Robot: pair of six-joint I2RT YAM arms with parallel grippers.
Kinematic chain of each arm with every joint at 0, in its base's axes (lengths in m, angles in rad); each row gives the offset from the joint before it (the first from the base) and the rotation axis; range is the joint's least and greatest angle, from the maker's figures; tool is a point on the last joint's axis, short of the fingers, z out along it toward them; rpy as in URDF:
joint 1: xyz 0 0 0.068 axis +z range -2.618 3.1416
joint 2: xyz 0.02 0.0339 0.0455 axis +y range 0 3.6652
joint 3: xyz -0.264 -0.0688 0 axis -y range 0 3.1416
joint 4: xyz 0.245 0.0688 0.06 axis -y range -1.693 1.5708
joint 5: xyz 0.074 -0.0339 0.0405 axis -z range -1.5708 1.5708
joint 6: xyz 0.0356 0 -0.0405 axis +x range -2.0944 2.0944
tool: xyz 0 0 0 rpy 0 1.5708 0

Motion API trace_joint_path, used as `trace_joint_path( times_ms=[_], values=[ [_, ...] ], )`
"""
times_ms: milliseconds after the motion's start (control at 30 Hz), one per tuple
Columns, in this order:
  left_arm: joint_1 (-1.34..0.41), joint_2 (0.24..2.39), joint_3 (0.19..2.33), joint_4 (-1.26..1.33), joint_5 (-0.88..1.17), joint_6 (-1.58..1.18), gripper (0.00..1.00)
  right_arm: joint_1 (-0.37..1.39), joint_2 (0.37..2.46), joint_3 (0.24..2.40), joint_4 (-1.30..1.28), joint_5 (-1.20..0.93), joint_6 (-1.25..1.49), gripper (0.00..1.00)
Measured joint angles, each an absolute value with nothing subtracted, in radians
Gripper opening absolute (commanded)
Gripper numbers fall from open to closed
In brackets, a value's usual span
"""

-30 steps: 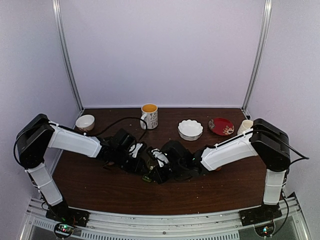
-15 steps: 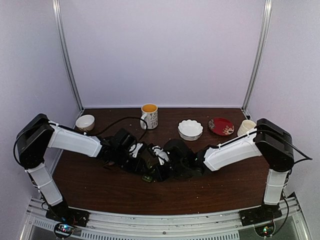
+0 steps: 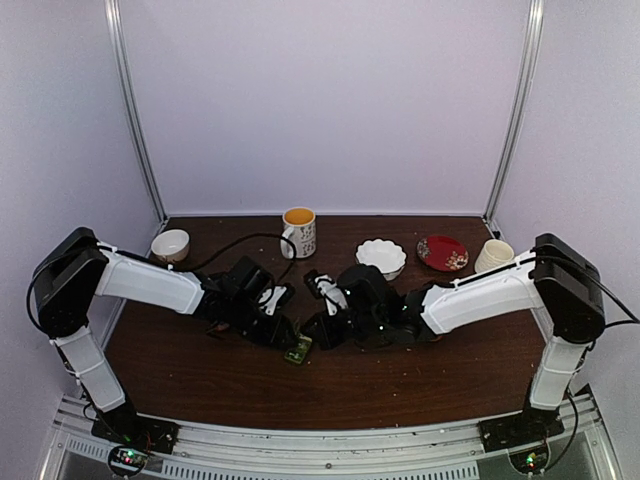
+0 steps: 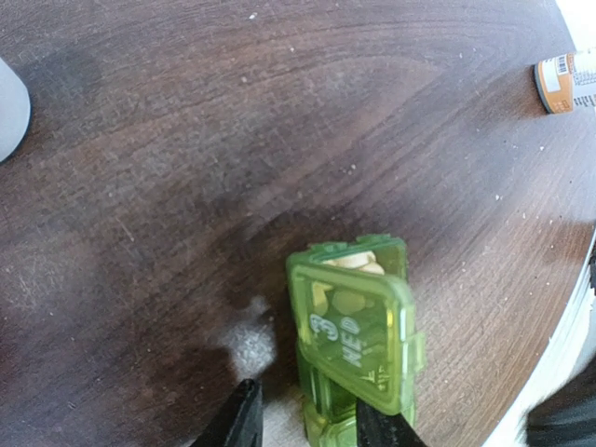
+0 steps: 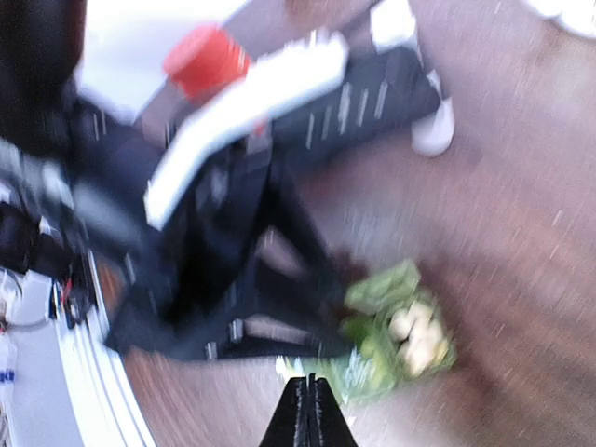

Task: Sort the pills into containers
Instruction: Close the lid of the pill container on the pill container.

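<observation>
Pill box, orange bottle well apart

A mug with orange inside stands at the back of the brown table. Left of the mug sits a small round bowl. Right of the mug are a white wavy bowl, then a red plate, then a white cup. In front of the mug, the ends of the left arm and the right arm are close together. A little green pill box lies there on the table, right at the left arm's dark end.
</observation>
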State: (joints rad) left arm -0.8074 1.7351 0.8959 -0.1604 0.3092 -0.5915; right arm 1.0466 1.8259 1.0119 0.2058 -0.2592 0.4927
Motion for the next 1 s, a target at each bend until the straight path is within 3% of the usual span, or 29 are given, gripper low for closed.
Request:
trace_joint_path(
  times_ms=[467, 1000],
  values=[
    [-0.819, 1.734, 0.897, -0.160, 0.290, -0.592, 0.37, 0.991, 1.960, 1.263, 0.126, -0.255, 0.480, 0.00],
    [-0.820, 1.734, 0.898, -0.160, 0.279, -0.591, 0.37, 0.989, 1.984, 1.213, 0.074, -0.269, 0.486, 0.00]
  ],
)
